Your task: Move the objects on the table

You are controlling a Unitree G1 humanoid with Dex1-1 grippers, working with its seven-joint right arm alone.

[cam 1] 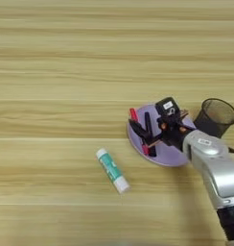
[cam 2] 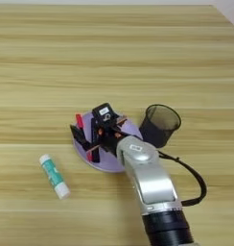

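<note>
Your claw (cam 2: 85, 139) hangs over a lilac disc (cam 2: 105, 161), fingers apart, gripping nothing. From the disc, the glue stick (cam 1: 112, 170) lies on the worktop (cam 1: 66, 72) lower-left, long axis slanting down-right; the pen cup (cam 2: 159, 125) stands just right.

gripper (cam 2: 85, 137) over purple disc (cam 2: 107, 161) — pen cup (cam 2: 159, 125), glue stick (cam 2: 54, 176)

Silver forearm (cam 2: 150, 180); blk end effector (cam 2: 87, 139); cable (cam 2: 198, 180)

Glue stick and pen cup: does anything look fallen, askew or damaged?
The glue stick lies flat on its side on the table, slanted across the grain. The pen cup stands upright beside a purple disc. No damage or spill is visible.
</note>
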